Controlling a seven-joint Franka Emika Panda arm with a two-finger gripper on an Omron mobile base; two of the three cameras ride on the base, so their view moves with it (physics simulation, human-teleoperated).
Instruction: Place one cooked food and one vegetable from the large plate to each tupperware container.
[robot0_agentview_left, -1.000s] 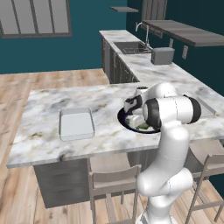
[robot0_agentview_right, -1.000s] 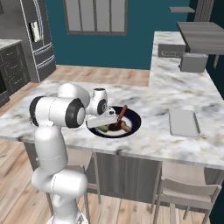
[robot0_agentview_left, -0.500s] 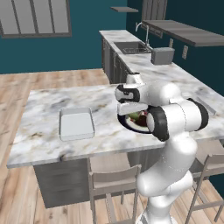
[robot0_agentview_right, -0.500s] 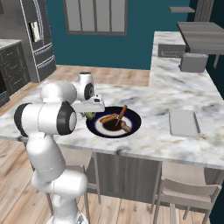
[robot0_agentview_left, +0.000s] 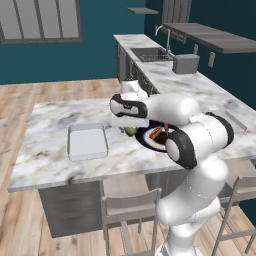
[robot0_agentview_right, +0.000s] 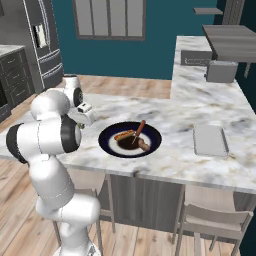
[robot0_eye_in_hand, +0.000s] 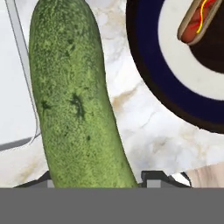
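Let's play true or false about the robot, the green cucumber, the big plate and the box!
1. The gripper holds the cucumber. True.
2. The cucumber lies in the tupperware container. False: it is in the air between the container and the large plate.
3. A hot dog is on the plate. True.
4. The container holds a hot dog. False: nothing is in it.
5. The plate sits on the floor. False: it is on the marble counter.
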